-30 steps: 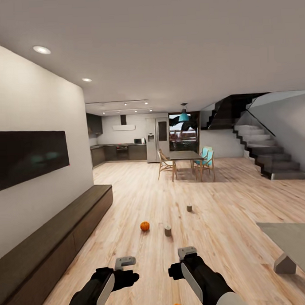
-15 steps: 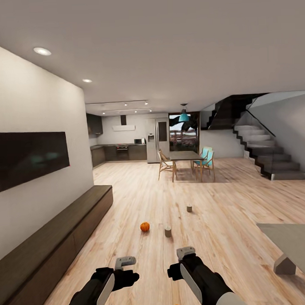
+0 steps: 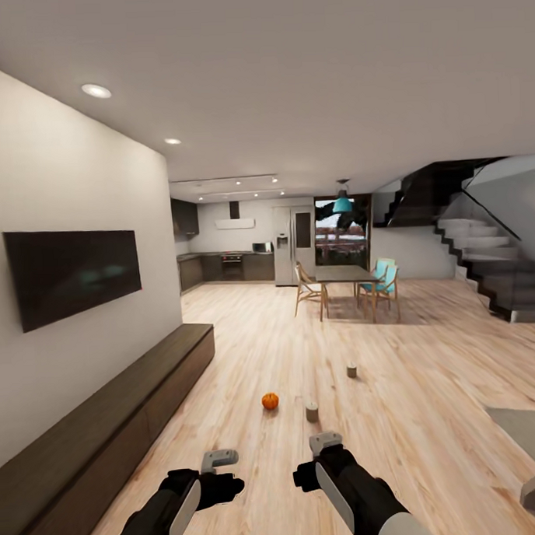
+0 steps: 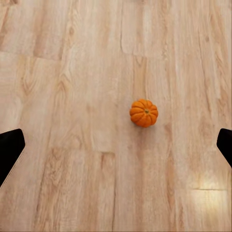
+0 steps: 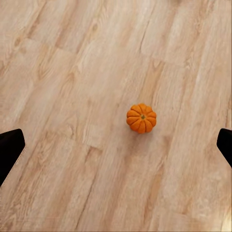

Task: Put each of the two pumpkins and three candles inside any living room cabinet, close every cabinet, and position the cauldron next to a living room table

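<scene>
A small orange pumpkin (image 3: 270,400) sits on the wood floor ahead of me, with two cream candles (image 3: 312,411) (image 3: 351,370) standing to its right. The long dark-brown cabinet (image 3: 111,430) runs along the left wall, its fronts shut. Both arms hang low in front of me. The left gripper (image 4: 116,151) is open above the floor, and a pumpkin (image 4: 144,112) lies beyond its fingertips. My right gripper (image 5: 116,150) is open too, with a pumpkin (image 5: 141,118) on the floor below it. The cauldron is out of view.
A black TV (image 3: 73,272) hangs on the white wall above the cabinet. A grey table corner (image 3: 531,431) juts in at the lower right. Farther off are a dining table with chairs (image 3: 346,276), the kitchen (image 3: 236,261) and stairs (image 3: 493,265).
The head view has swung left, so everything sits further right in it. The near pumpkin at its bottom edge has left that view. The arms hold the same pose.
</scene>
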{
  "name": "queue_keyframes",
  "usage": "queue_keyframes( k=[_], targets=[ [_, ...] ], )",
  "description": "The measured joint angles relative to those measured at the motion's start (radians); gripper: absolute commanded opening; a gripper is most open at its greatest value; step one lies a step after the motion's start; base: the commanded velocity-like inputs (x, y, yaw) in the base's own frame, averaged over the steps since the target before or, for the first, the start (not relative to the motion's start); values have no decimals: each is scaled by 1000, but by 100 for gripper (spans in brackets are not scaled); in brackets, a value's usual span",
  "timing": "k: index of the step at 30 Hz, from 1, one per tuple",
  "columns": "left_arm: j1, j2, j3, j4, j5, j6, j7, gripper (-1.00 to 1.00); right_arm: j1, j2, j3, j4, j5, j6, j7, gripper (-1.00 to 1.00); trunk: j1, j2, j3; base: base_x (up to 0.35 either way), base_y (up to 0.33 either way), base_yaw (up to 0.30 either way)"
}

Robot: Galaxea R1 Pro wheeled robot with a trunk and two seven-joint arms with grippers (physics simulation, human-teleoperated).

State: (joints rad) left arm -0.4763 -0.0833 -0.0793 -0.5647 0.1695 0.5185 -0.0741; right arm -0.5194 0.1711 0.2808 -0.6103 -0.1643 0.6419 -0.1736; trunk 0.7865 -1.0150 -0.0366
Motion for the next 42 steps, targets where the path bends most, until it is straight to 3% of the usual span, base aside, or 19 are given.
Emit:
queue_keyframes(
  k=[13, 42],
  targets=[
    [0, 0, -1, 1, 0, 0, -1, 100, 0, 0, 1, 1, 0, 0, 0, 100, 0, 0, 0, 236, -103, 290],
    [0, -1, -2, 1, 0, 0, -4, 100, 0, 2, 4, 1, 0, 0, -2, 100, 1, 0, 0, 8, -75, 291]
  ],
)
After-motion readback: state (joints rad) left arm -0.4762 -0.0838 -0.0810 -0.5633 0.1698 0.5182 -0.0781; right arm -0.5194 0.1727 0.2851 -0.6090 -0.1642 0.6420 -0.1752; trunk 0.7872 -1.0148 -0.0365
